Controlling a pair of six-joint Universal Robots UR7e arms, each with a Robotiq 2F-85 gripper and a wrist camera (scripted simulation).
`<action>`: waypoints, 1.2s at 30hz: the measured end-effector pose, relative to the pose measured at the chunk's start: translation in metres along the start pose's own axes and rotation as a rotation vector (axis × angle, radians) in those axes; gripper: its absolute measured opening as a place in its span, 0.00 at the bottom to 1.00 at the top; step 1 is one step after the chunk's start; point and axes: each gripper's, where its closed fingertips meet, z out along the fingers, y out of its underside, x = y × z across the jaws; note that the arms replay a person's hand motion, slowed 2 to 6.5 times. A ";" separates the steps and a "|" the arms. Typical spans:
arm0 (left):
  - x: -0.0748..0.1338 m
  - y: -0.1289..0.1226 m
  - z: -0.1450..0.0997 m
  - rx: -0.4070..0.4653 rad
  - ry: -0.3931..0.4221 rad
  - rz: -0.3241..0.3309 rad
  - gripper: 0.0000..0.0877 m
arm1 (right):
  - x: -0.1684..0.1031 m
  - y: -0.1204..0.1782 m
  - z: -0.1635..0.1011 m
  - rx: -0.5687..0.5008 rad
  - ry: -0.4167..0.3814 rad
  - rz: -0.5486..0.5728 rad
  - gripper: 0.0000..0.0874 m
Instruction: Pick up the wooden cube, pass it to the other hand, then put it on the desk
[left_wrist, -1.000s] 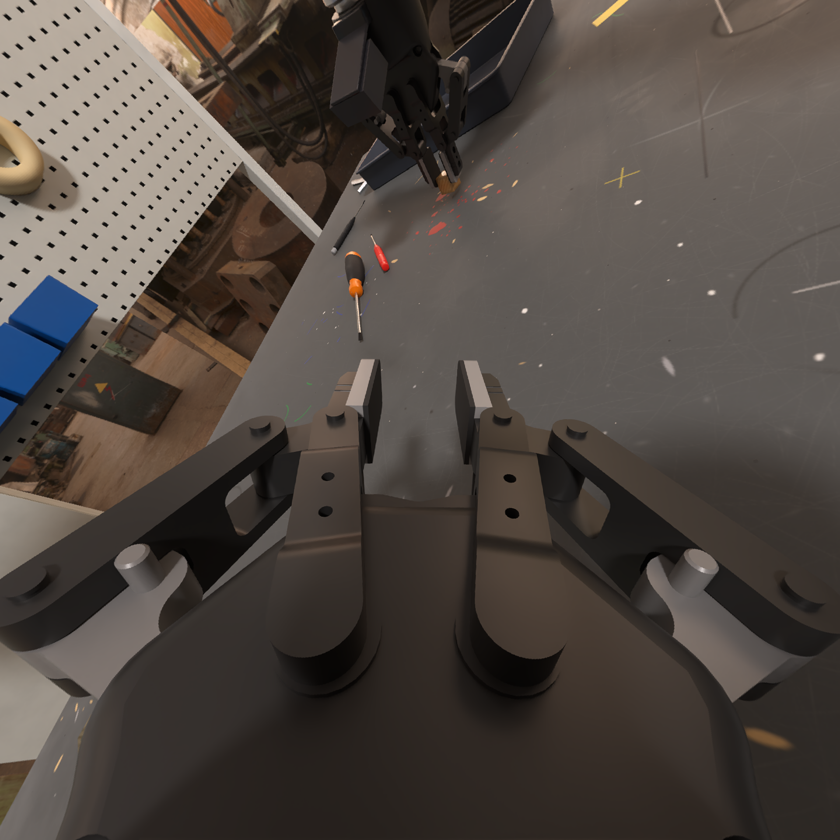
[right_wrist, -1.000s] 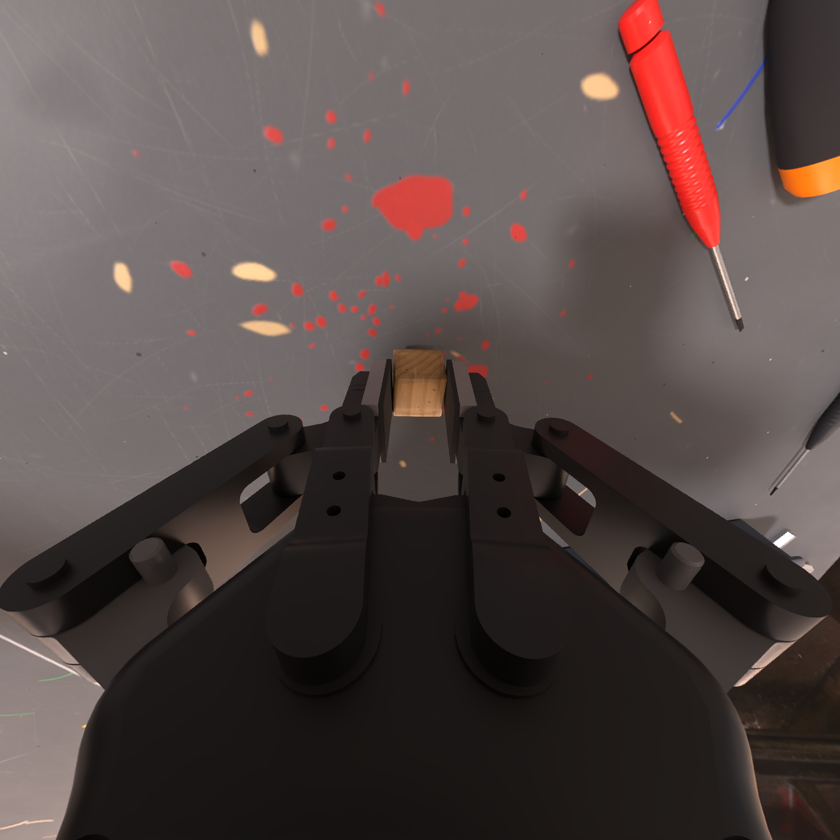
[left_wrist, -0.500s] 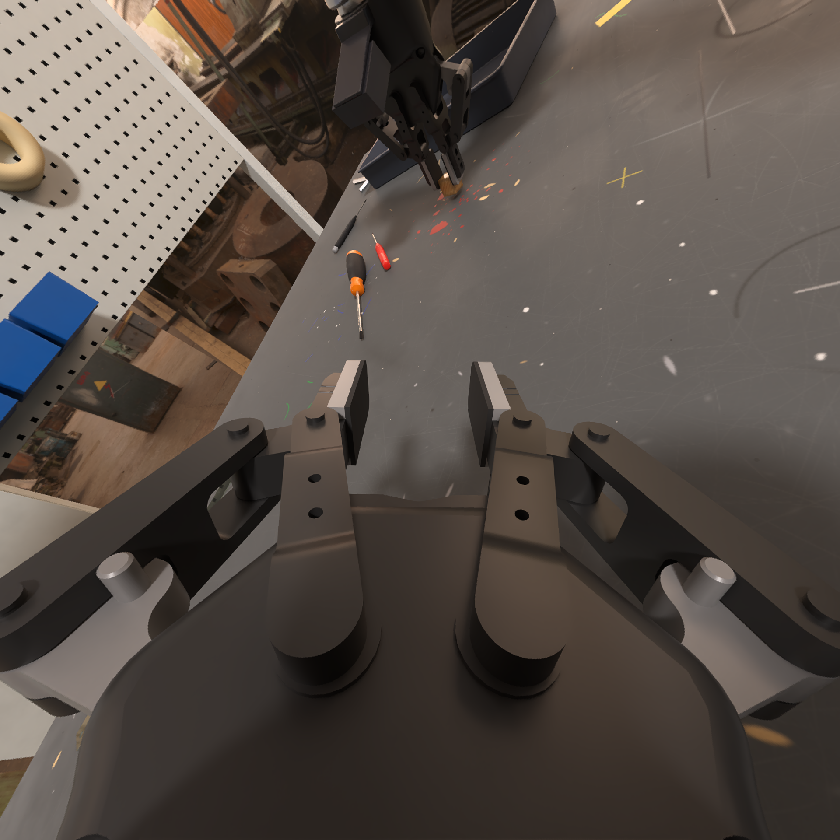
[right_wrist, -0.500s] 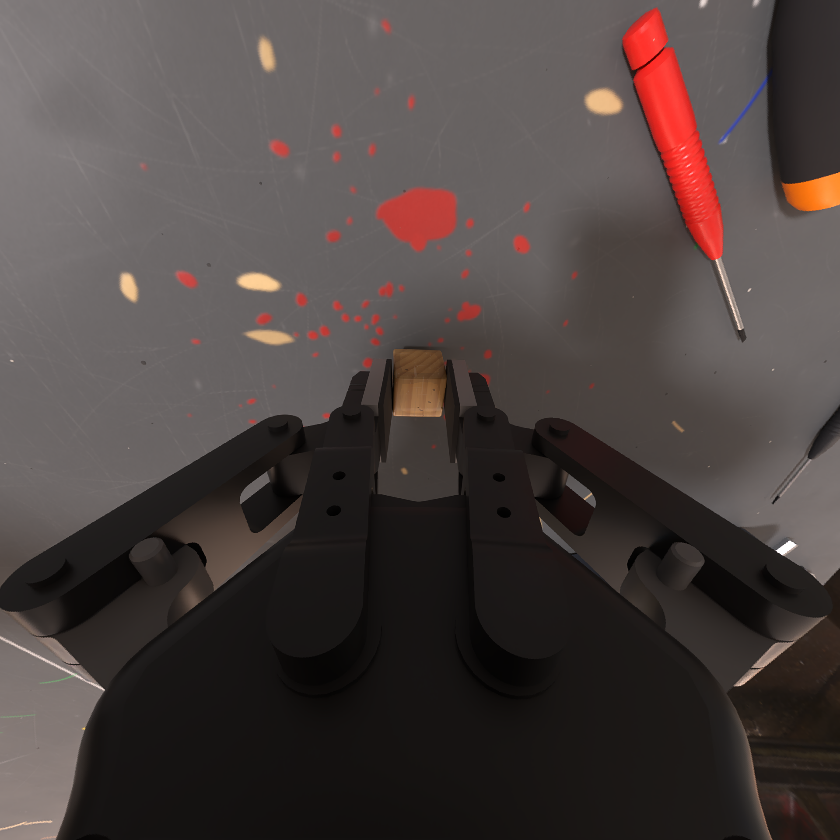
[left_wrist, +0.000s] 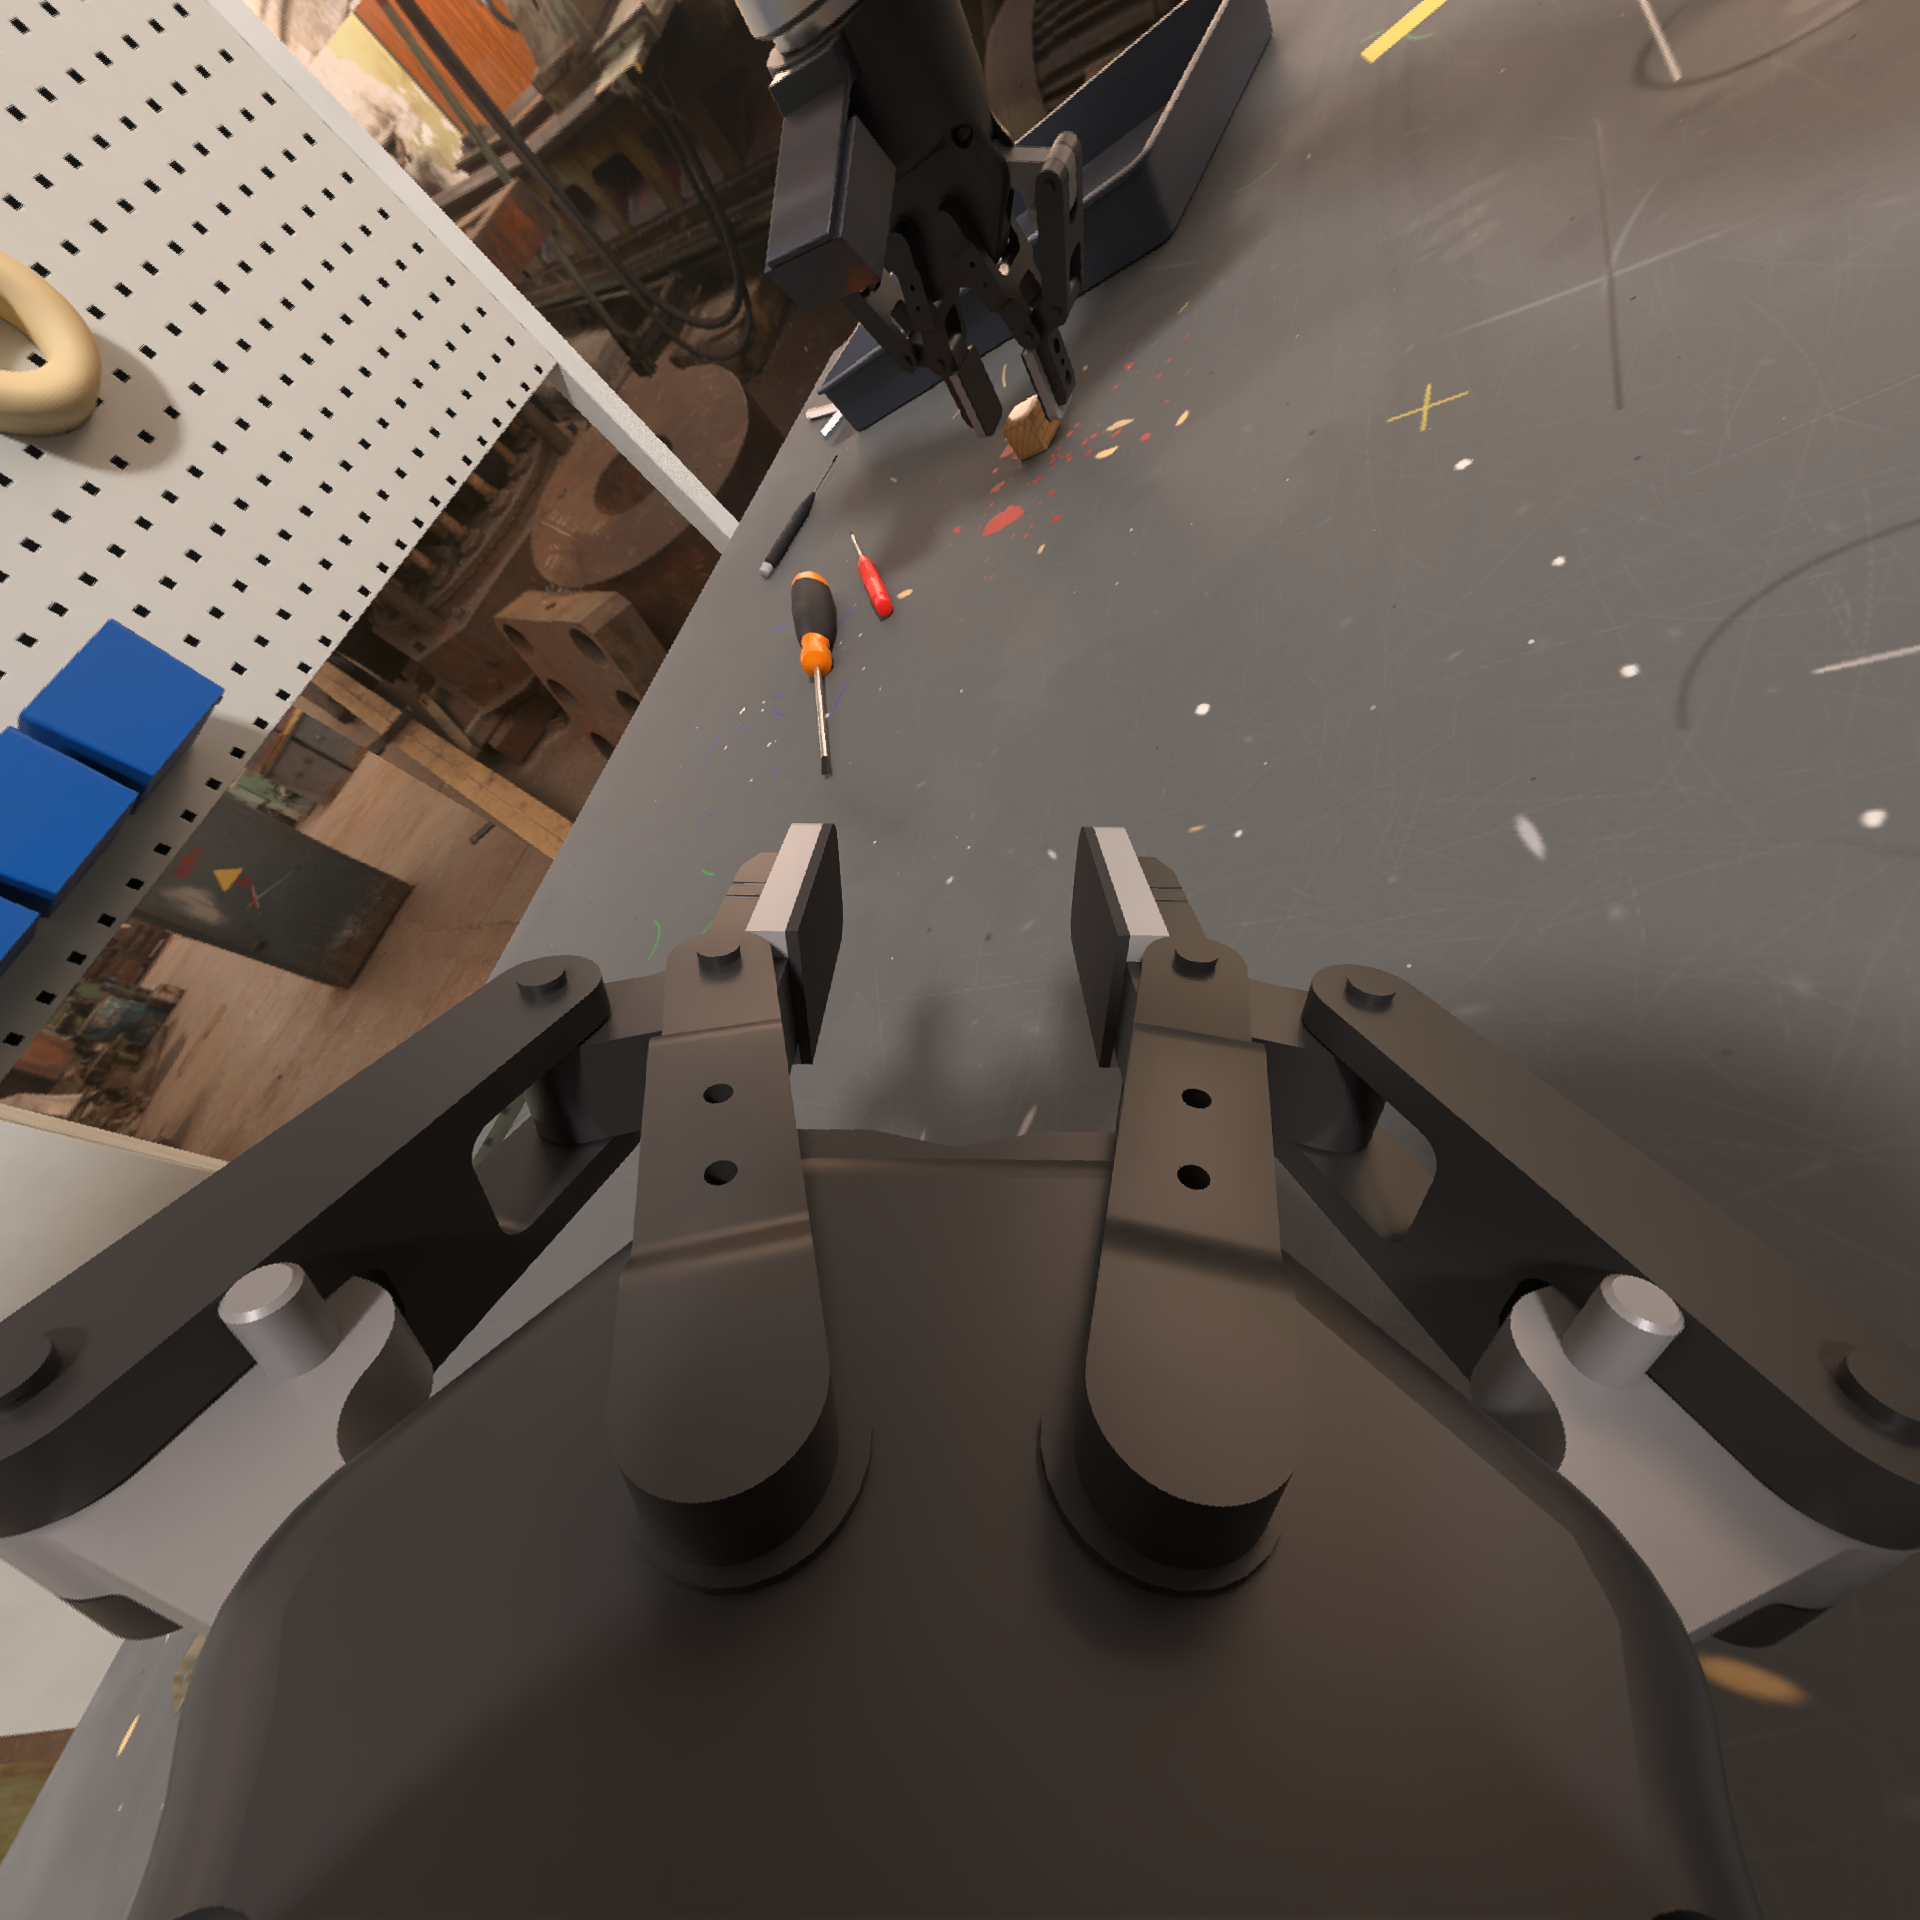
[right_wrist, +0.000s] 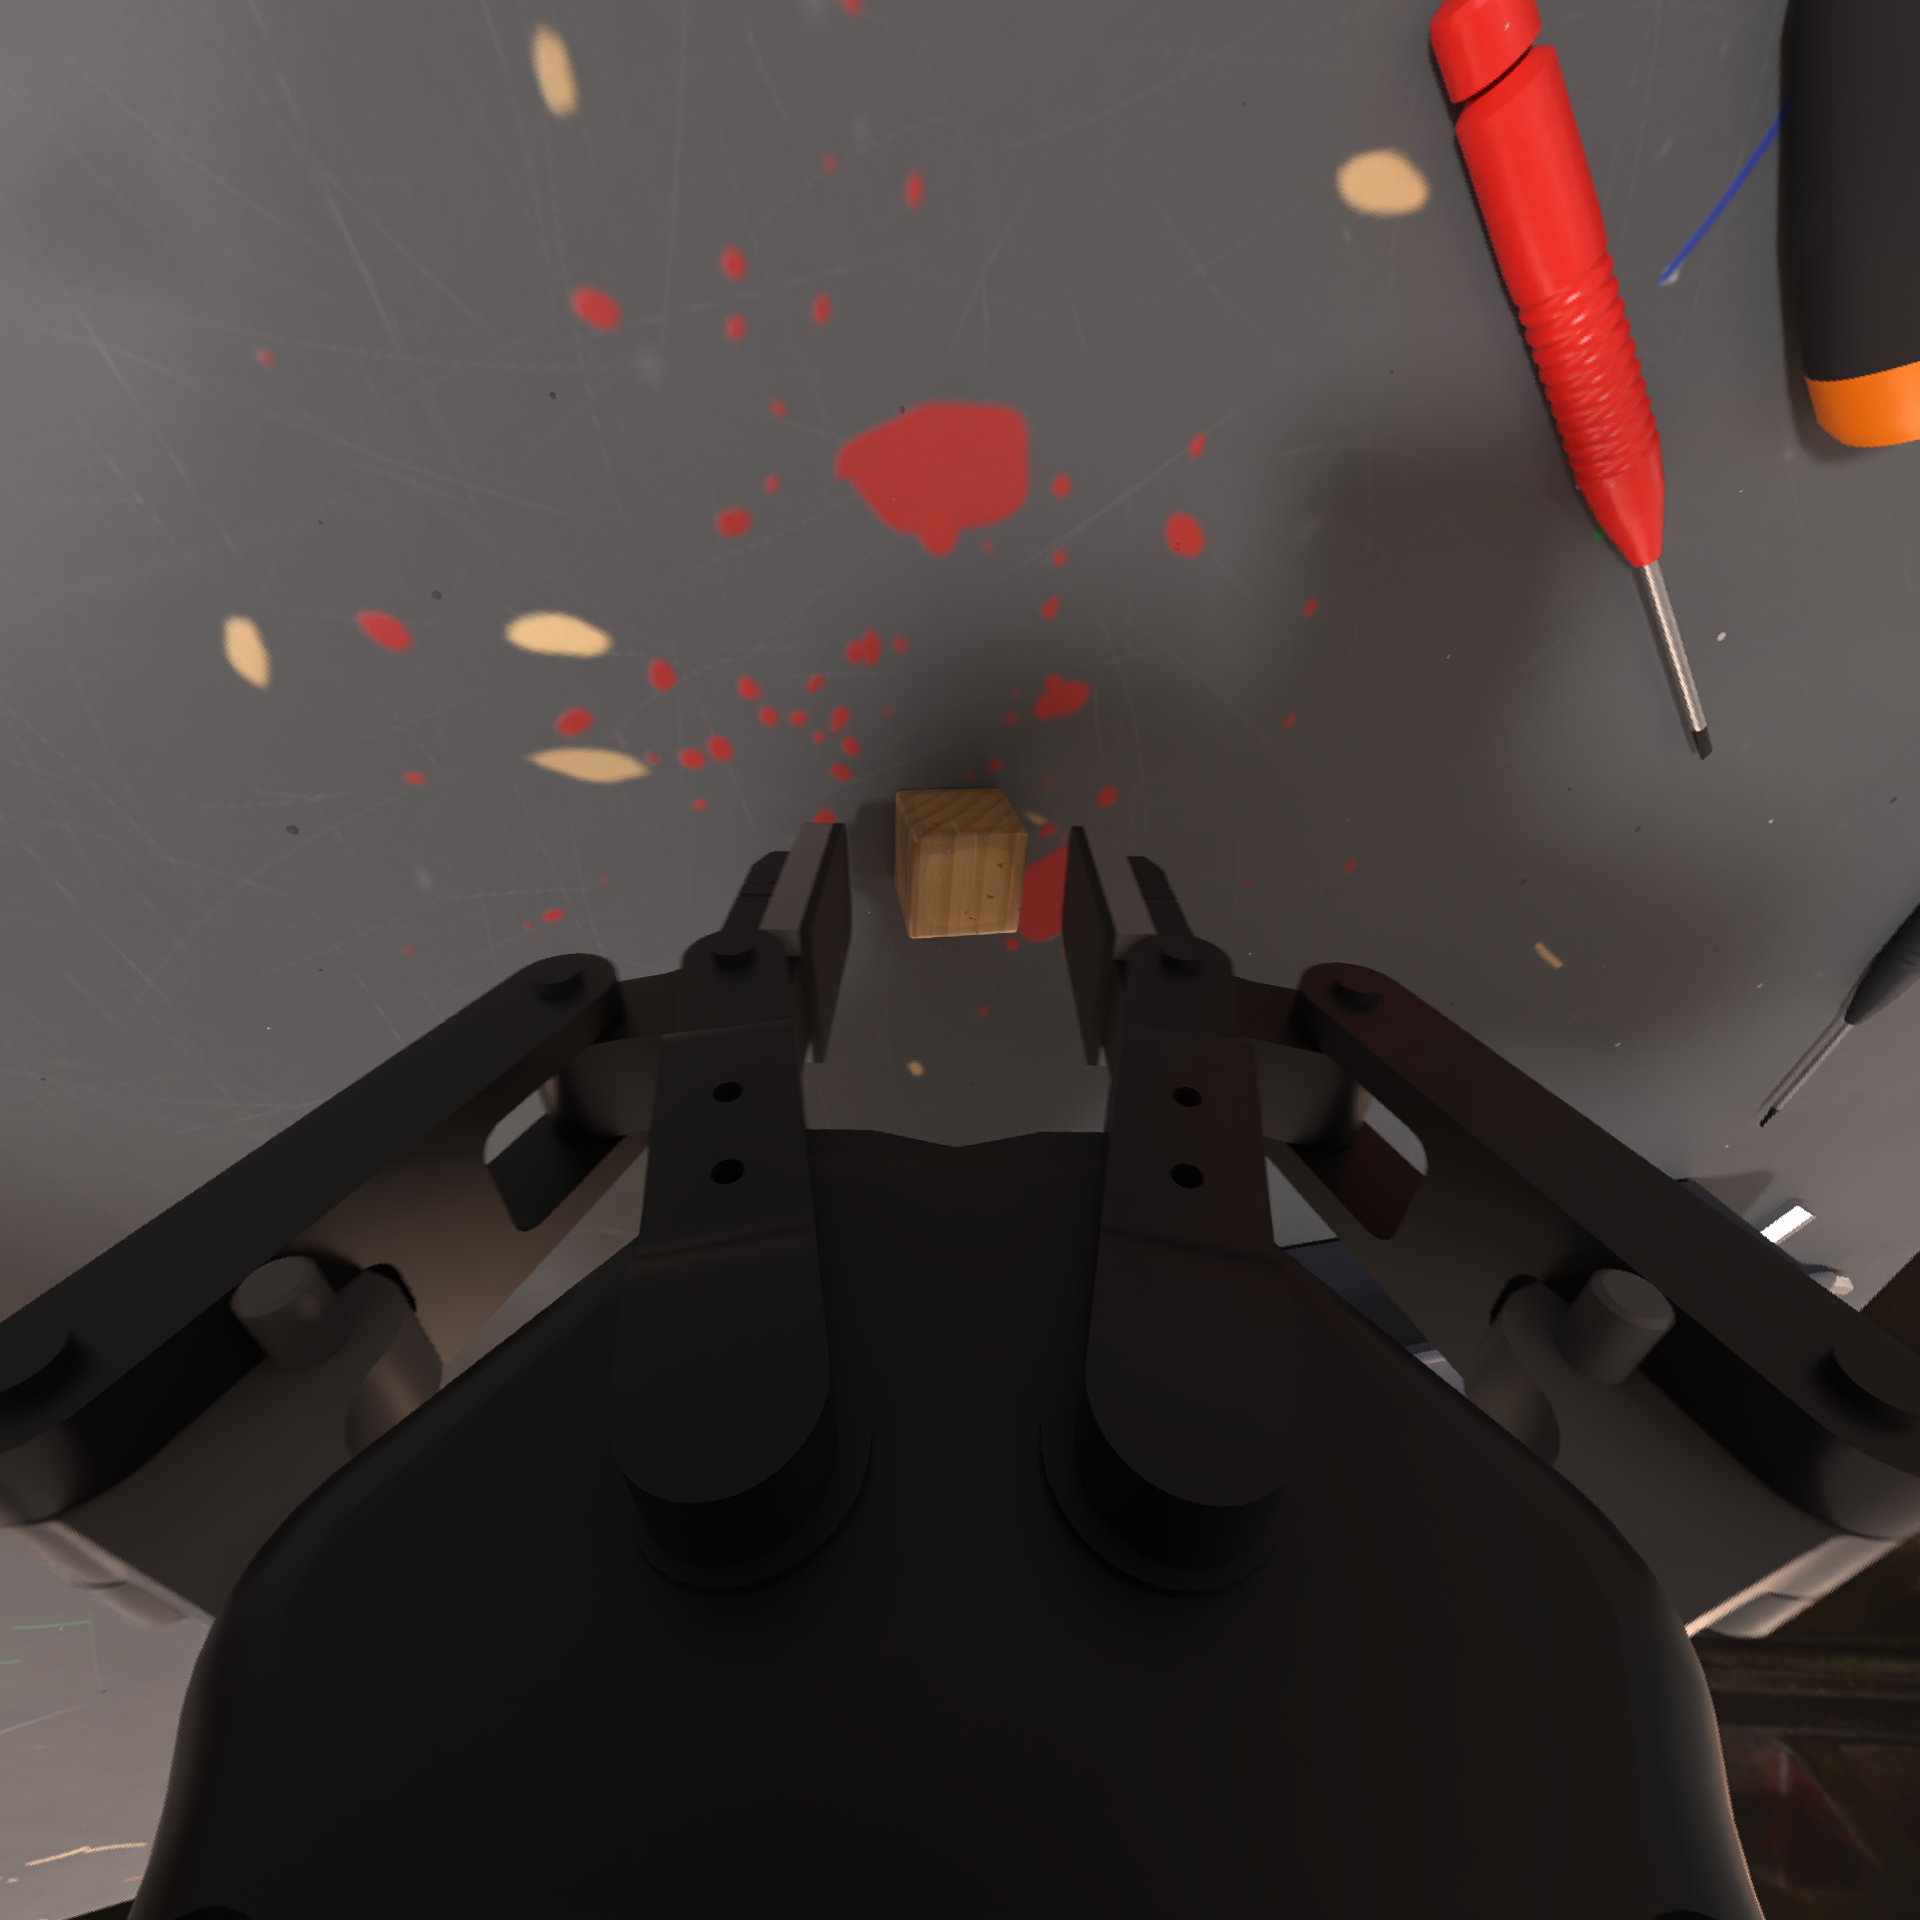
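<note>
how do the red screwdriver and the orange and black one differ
The red screwdriver is slimmer and shorter, all red at the handle; the orange and black screwdriver is thicker and longer. The red one's tip points away from the left gripper, the other's towards it. Both lie flat on the desk.

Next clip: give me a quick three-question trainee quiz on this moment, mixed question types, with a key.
1. True or false: the right gripper is clamped on the wooden cube.
2. Which tool lies nearest the cube? A. red screwdriver B. orange-and-black screwdriver C. thin black screwdriver
3. Fill in: the left gripper holds ____.

Key: 1. False; its jaws stand apart, with gaps on both sides of the cube. 2. A. 3. Nothing; its jaws are open over the desk.
</note>
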 end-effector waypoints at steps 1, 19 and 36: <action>0.000 0.000 0.000 0.000 0.000 -0.001 0.47 | 0.000 0.000 0.000 0.000 0.001 0.003 0.48; -0.006 0.002 -0.003 -0.022 -0.027 -0.044 0.67 | 0.005 0.004 -0.014 0.020 0.024 0.059 0.84; -0.031 0.013 -0.018 -0.099 -0.185 -0.182 0.87 | -0.002 -0.004 -0.059 0.203 0.067 0.174 0.97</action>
